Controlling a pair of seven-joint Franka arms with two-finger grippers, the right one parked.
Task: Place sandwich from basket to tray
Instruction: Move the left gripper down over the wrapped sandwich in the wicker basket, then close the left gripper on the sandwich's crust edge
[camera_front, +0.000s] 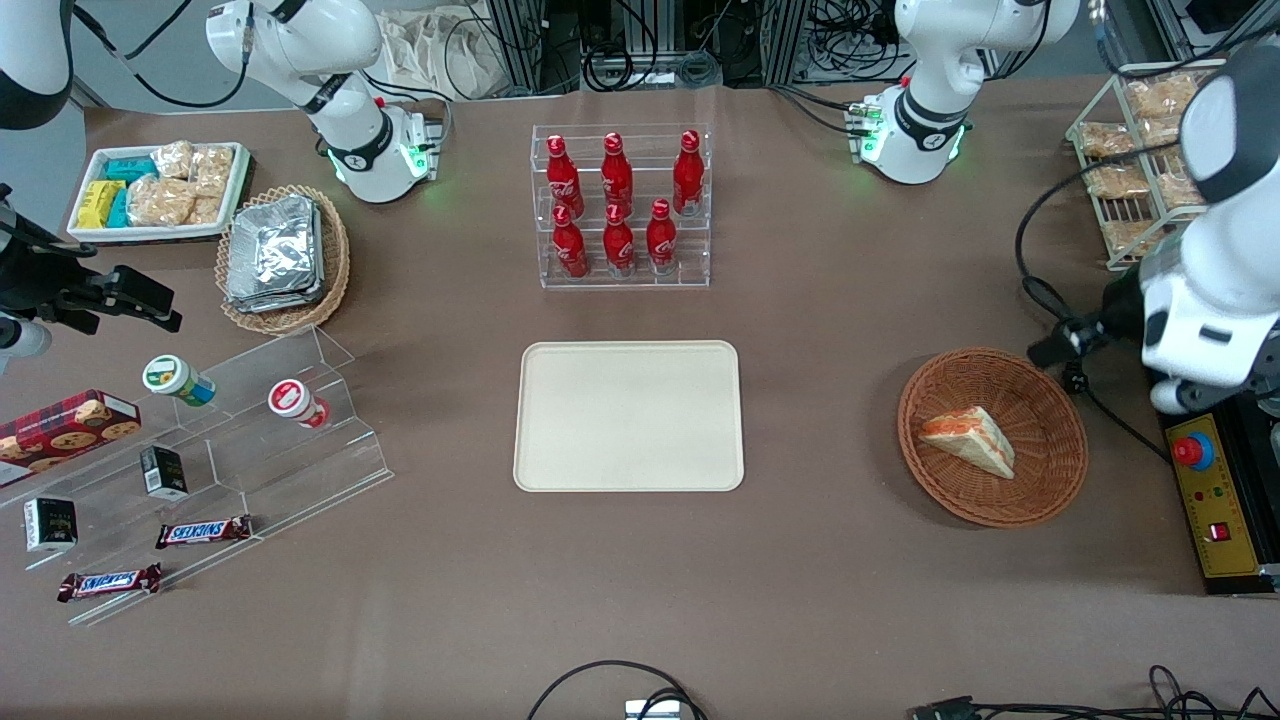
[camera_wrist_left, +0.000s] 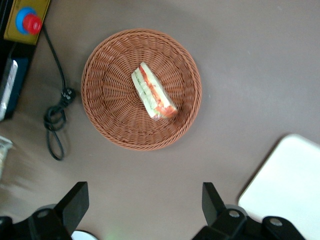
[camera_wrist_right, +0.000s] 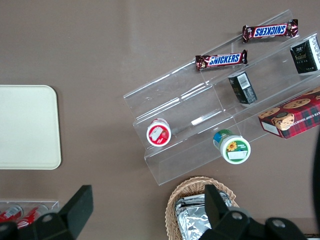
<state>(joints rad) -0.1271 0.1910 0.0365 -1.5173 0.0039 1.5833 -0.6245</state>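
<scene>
The sandwich (camera_front: 968, 441), a white wedge with orange-red and green filling, lies in the round orange-brown wicker basket (camera_front: 1000, 515) toward the working arm's end of the table. The cream tray (camera_front: 630, 415) lies flat at the table's middle with nothing on it. My left gripper (camera_front: 1058, 346) hangs high above the table beside the basket's rim. In the left wrist view the gripper (camera_wrist_left: 145, 192) is open and holds nothing, with bare table between its fingers. That view also shows the sandwich (camera_wrist_left: 152, 92), the basket (camera_wrist_left: 105, 115) and a corner of the tray (camera_wrist_left: 290, 185).
A rack of red bottles (camera_front: 620, 205) stands farther from the front camera than the tray. A yellow emergency-stop box (camera_front: 1205, 490) and its cable (camera_wrist_left: 55, 120) lie beside the basket. A wire rack of snack packets (camera_front: 1140, 150) stands at the working arm's end.
</scene>
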